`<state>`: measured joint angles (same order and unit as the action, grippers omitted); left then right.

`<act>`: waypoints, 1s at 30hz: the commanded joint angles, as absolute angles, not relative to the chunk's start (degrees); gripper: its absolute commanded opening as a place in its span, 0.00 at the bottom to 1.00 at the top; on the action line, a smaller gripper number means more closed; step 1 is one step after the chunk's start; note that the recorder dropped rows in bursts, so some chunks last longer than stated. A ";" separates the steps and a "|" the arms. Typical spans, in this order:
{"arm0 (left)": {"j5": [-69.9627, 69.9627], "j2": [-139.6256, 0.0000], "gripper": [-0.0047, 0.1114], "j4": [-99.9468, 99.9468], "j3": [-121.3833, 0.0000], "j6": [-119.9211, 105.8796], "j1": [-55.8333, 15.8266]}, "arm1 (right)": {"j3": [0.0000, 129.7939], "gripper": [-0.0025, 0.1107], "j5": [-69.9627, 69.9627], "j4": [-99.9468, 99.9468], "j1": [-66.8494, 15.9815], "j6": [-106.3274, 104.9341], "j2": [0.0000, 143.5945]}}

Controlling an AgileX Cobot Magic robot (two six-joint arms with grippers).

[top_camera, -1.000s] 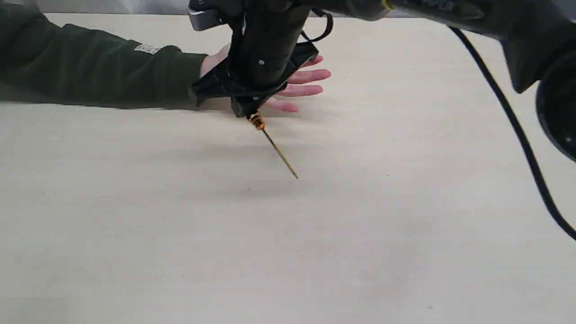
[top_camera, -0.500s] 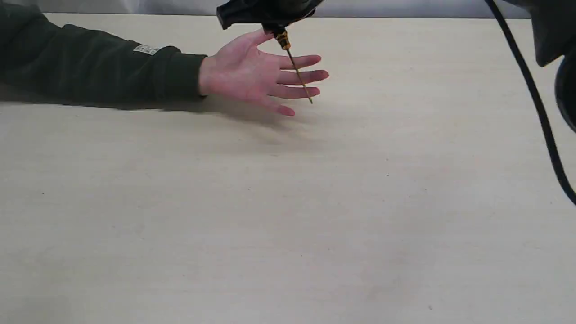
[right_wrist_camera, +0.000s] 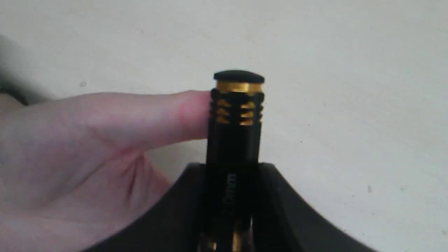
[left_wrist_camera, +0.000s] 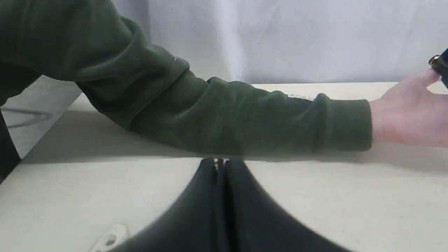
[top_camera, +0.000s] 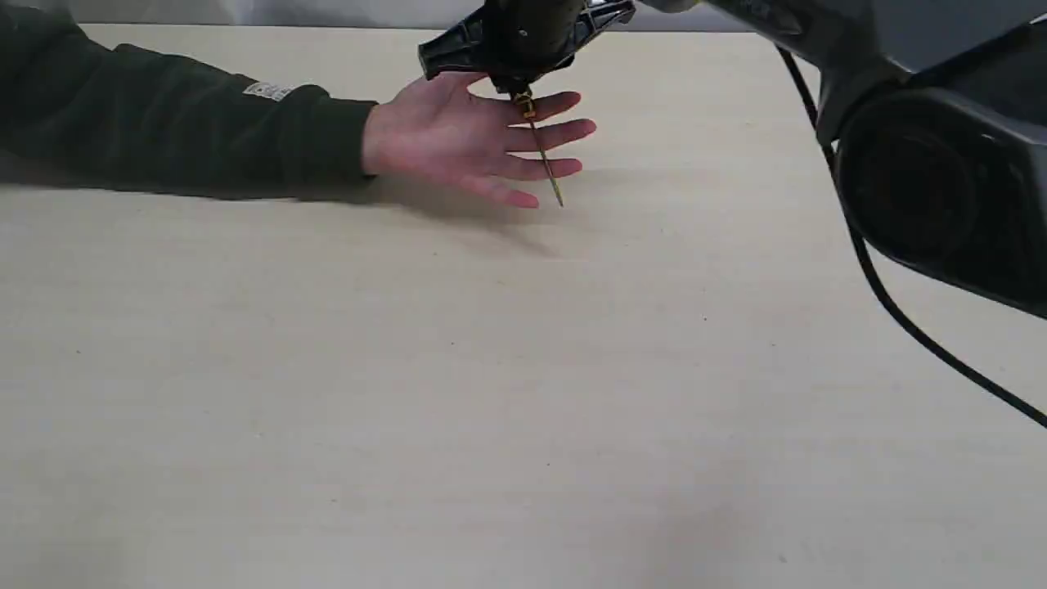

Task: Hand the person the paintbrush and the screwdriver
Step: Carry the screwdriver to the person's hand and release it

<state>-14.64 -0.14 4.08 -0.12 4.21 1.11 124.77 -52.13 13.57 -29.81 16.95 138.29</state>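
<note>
My right tool (top_camera: 514, 82) pinching the screwdriver (top_camera: 541, 155), now over the person's hand (top_camera: 446, 135), my left tool (left_wrist_camera: 220, 162) pressed together

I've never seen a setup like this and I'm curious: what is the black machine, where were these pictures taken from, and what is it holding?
It is a two-armed robot. One camera off the arms sees the pale table; the other two ride on the wrists. The right gripper is shut on a slim screwdriver, shaft pointing down, above a person's open hand. The left gripper, shut and empty, is higher up, with the green sleeve in view.
</note>
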 commanded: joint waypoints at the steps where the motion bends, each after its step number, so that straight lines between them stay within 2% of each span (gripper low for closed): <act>1: -14.31 0.00 0.04 3.82 0.00 4.32 0.64 | 126.80 0.06 -51.44 12.90 -29.31 17.05 139.56; 5: -14.31 0.00 0.04 3.82 0.00 4.32 0.64 | 127.29 0.13 -51.28 12.90 -29.31 17.22 139.82; 8: -14.31 0.00 0.04 3.82 0.00 4.32 0.64 | 127.29 0.26 -51.65 12.90 -29.31 17.22 139.56; 10: -14.15 0.00 0.04 3.95 0.00 4.32 0.64 | 127.29 0.40 -52.37 12.67 -29.31 17.22 139.29; 12: -14.29 0.00 0.04 4.04 0.00 4.32 0.64 | 127.29 0.48 -53.16 12.54 -29.31 17.22 138.90; 14: -14.29 0.00 0.04 4.04 0.00 4.32 0.64 | 127.29 0.52 -53.92 12.54 -29.31 17.22 138.34; 24: -14.29 0.00 0.04 4.04 0.00 4.32 0.64 | 127.29 0.50 -58.92 12.42 -29.31 16.29 133.18; 30: -14.29 0.00 0.04 4.04 0.00 4.32 0.64 | 127.19 0.35 -63.44 12.42 -29.31 14.57 129.71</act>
<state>-14.64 -0.14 4.08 -0.12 4.21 1.11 126.94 -61.72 12.58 -29.45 15.66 131.27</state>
